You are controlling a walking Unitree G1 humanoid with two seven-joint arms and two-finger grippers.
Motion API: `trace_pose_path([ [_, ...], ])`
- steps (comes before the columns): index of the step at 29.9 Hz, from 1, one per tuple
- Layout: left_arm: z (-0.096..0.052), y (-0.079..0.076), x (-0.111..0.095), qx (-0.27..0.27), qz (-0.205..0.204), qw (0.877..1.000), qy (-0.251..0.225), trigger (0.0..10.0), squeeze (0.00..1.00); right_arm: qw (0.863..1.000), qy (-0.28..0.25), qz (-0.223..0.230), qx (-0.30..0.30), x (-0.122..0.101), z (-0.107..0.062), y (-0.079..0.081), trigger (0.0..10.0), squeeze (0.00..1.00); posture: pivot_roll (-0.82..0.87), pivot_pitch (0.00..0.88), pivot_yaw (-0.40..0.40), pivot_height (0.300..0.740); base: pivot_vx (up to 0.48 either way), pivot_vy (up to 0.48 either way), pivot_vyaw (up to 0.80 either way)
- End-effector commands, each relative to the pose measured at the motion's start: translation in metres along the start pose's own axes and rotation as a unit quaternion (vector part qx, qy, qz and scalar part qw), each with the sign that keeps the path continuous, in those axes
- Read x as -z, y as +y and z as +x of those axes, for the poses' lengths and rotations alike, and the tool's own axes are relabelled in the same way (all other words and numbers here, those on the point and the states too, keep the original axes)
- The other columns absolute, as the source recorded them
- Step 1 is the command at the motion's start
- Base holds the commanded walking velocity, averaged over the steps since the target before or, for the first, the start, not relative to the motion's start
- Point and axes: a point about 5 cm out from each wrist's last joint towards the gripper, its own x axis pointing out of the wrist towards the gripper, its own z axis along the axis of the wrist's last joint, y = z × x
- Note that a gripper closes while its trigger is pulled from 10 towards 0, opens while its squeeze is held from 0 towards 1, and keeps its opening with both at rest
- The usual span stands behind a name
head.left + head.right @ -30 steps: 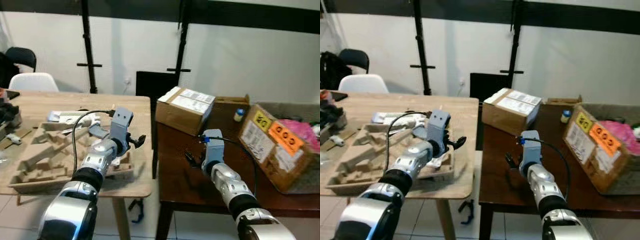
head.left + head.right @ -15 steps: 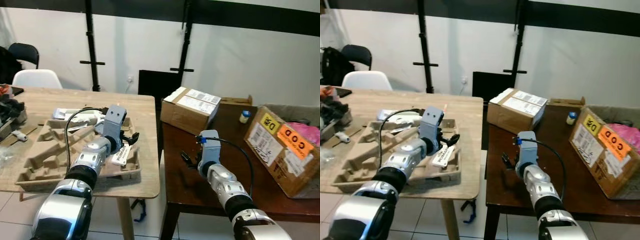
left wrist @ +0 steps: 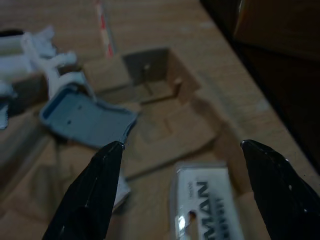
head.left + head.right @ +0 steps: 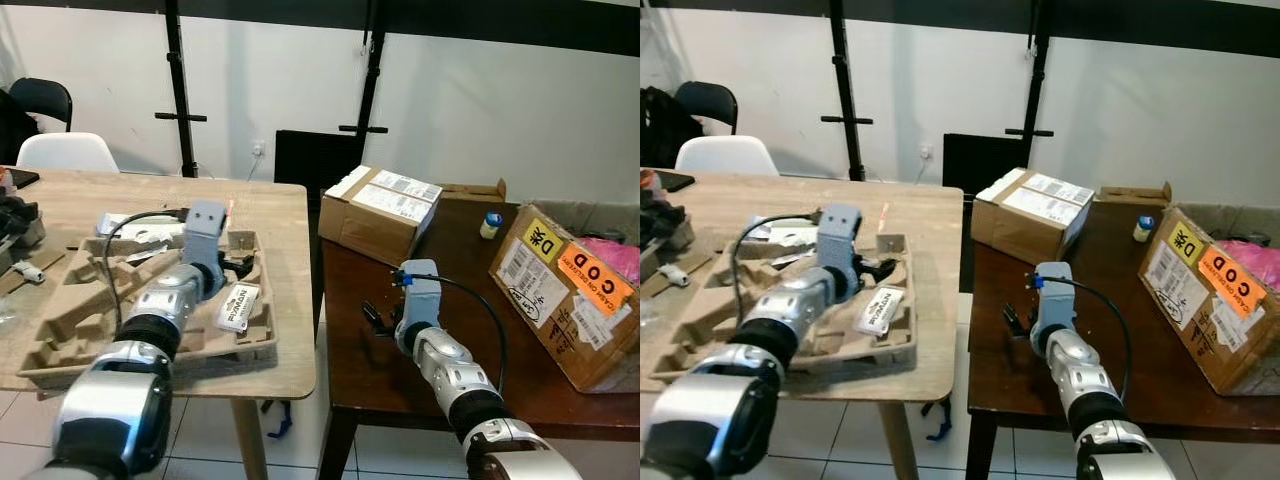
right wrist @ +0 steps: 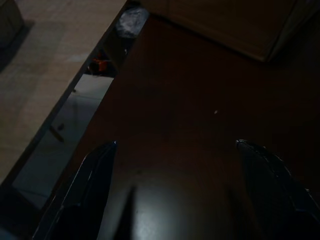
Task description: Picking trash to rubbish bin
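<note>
A white packet with black print [image 4: 238,306] lies flat in a moulded cardboard tray [image 4: 95,335] on the light wooden table [image 4: 275,215]. My left gripper [image 4: 240,266] hovers open just over the tray, a little beyond the packet; in the left wrist view the packet [image 3: 207,205] sits below and between the spread fingers [image 3: 95,195]. A grey-blue flat piece [image 3: 85,117] lies in the tray beside white plastic scraps [image 3: 30,50]. Low over the dark brown table [image 4: 380,370], my right gripper [image 4: 372,318] is open and holds nothing.
A sealed cardboard box [image 4: 380,210] and a small bottle [image 4: 489,225] stand at the back of the dark table. A larger labelled box [image 4: 565,290] with pink material is at the right. White and black chairs [image 4: 65,150] stand behind the wooden table.
The camera has shifted. My left gripper has drawn back to the left over the tray, uncovering the white packet. The right gripper has hardly moved.
</note>
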Motion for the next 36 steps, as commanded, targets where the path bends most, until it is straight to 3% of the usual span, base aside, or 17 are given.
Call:
trace_pose_path([
  [1, -0.003, 0.008, 0.0, -0.003, 0.009, 1.0, 0.022, 10.0, 0.0, 1.0, 0.02, -0.012, -0.018, 0.003, -0.001, -0.001, 10.0, 0.0, 0.07, 0.055, -0.035, 0.74, 0.0, 0.0, 0.0],
  [8, -0.01, 0.02, 0.003, 0.021, -0.016, 0.999, 0.04, 10.0, 0.0, 0.995, 0.03, -0.031, -0.092, 0.001, -0.002, 0.008, 10.0, 0.0, 0.07, 0.066, -0.045, 0.74, 0.0, 0.0, 0.0],
  [12, -0.015, 0.026, 0.013, 0.025, -0.004, 0.997, 0.069, 10.0, 0.0, 0.983, 0.028, -0.048, -0.177, -0.001, -0.007, 0.025, 10.0, 0.0, 0.08, 0.079, -0.055, 0.74, 0.0, 0.0, 0.0],
  [14, -0.015, 0.027, 0.013, 0.026, -0.005, 0.997, 0.07, 10.0, 0.0, 0.982, 0.028, -0.047, -0.183, -0.002, -0.007, 0.026, 10.0, 0.0, 0.08, 0.079, -0.055, 0.74, 0.0, 0.0, 0.0],
  [18, -0.014, 0.023, 0.022, 0.04, 0.02, 0.996, 0.083, 10.0, 0.0, 0.965, 0.004, -0.052, -0.259, -0.017, -0.011, 0.044, 10.0, 0.0, 0.08, 0.092, -0.055, 0.74, 0.0, 0.0, 0.0],
  [26, -0.009, 0.012, 0.021, 0.058, 0.082, 0.994, 0.04, 10.0, 0.0, 0.959, -0.015, -0.053, -0.278, -0.024, -0.015, 0.054, 10.0, 0.0, 0.08, 0.115, -0.045, 0.74, 0.0, 0.0, 0.0],
  [30, -0.008, 0.01, 0.025, 0.057, 0.095, 0.993, 0.039, 10.0, 0.0, 0.958, -0.013, -0.049, -0.283, -0.023, -0.019, 0.057, 10.0, 0.0, 0.08, 0.128, -0.04, 0.74, 0.0, 0.0, 0.0],
  [33, -0.007, 0.003, 0.03, 0.073, 0.035, 0.996, 0.039, 10.0, 0.0, 0.955, -0.006, -0.041, -0.293, -0.018, -0.023, 0.06, 10.0, 0.0, 0.08, 0.138, -0.037, 0.74, 0.0, 0.0, 0.0],
  [36, -0.006, -0.001, 0.032, 0.084, 0.022, 0.995, 0.039, 10.0, 0.0, 0.955, -0.003, -0.041, -0.294, -0.015, -0.025, 0.061, 10.0, 0.0, 0.08, 0.141, -0.035, 0.74, 0.0, 0.0, 0.0],
])
